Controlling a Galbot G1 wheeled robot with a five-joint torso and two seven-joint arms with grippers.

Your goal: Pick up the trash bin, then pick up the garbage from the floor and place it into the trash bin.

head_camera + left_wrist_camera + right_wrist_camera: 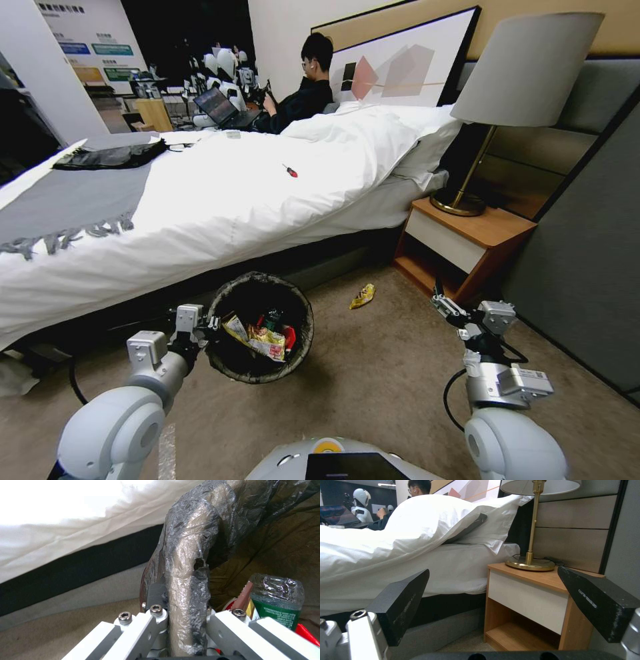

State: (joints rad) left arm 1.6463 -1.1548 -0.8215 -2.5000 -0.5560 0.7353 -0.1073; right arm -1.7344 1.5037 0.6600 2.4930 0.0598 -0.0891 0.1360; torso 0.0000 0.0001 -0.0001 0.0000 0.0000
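The trash bin (230, 363), round with a dark bag liner over its rim, is low in front of the bed. My left gripper (202, 326) is shut on its near-left rim. In the left wrist view the liner-wrapped rim (190, 580) runs between the fingers (156, 593) of the left gripper (181, 610). Inside the bin lie yellow wrappers (267, 341), a red carton (289, 337) and a green-labelled bottle (276, 602). One yellow wrapper (363, 295), garbage, lies on the carpet right of the bin. My right gripper (443, 305) hangs open and holds nothing; its pads (403, 605) face the nightstand.
The white-covered bed (220, 193) runs along behind the bin, with a small red screwdriver (291, 171) on it. A wooden nightstand (467, 250) with a brass lamp (467, 200) stands right of the bed. A grey wall panel (587, 267) bounds the right side. Carpet (373, 373) lies between the arms.
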